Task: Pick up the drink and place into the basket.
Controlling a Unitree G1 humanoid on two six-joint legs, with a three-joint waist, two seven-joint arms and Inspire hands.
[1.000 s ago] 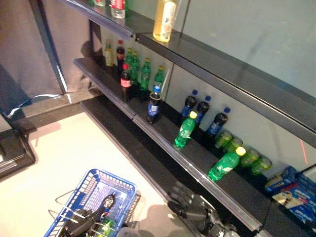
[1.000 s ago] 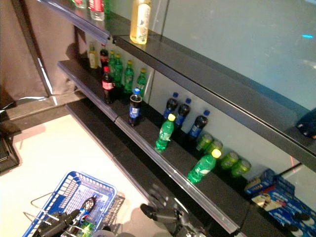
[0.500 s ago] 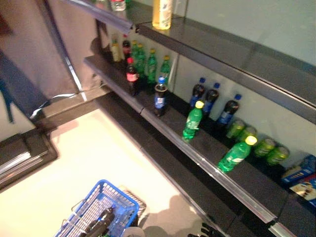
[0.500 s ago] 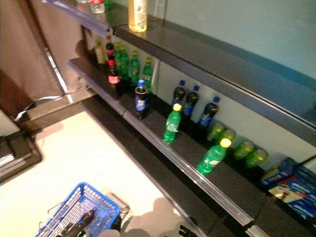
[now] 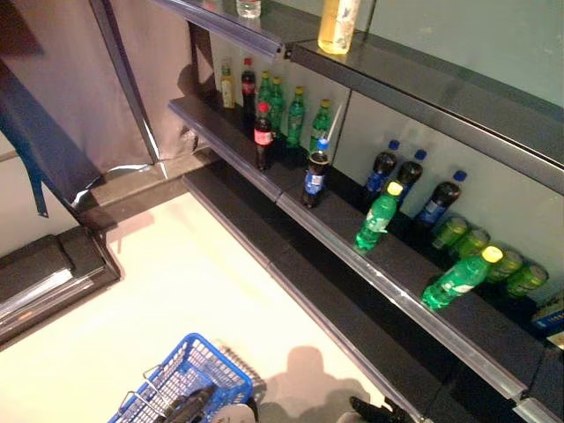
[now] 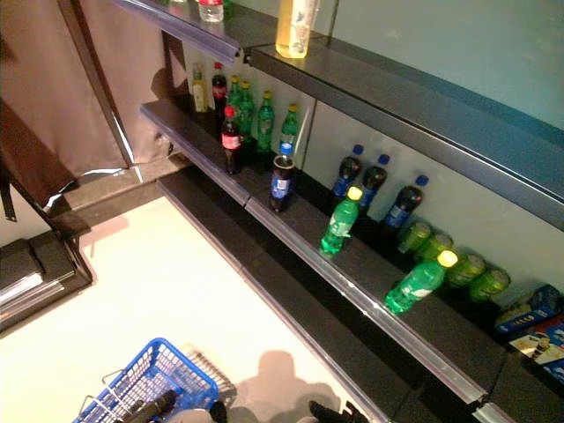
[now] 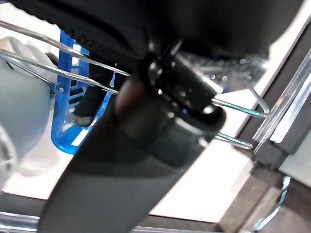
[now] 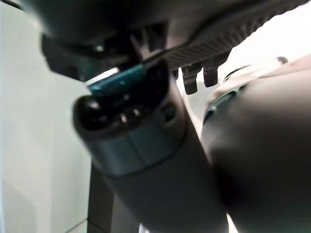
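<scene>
Drinks stand along the middle shelf point(image 5: 291, 189): a dark bottle with a blue label point(image 5: 314, 174) at its edge, a green bottle with a yellow cap point(image 5: 377, 218) and a second green bottle point(image 5: 458, 278) lying tilted. The blue wire basket point(image 5: 207, 366) hangs at the bottom left. My left hand point(image 5: 187, 407) is over it, and in the left wrist view that left hand point(image 7: 146, 145) is curled round the basket's wire handles point(image 7: 233, 109). Only the dark fingers of my right hand point(image 5: 370, 409) show at the bottom edge, stretched out and holding nothing.
More cola and green bottles point(image 5: 282, 106) crowd the shelf's far end, with green cans point(image 5: 515, 273) at the right. A yellow bottle point(image 5: 339, 22) stands on the top shelf. A lower dark shelf point(image 5: 370, 335) juts out beside the pale floor point(image 5: 176, 291). A dark platform point(image 5: 44, 273) lies left.
The whole picture has shifted, so the camera has moved. The basket and both hands now sit lower at the bottom edge, and the right hand has almost left the view.
</scene>
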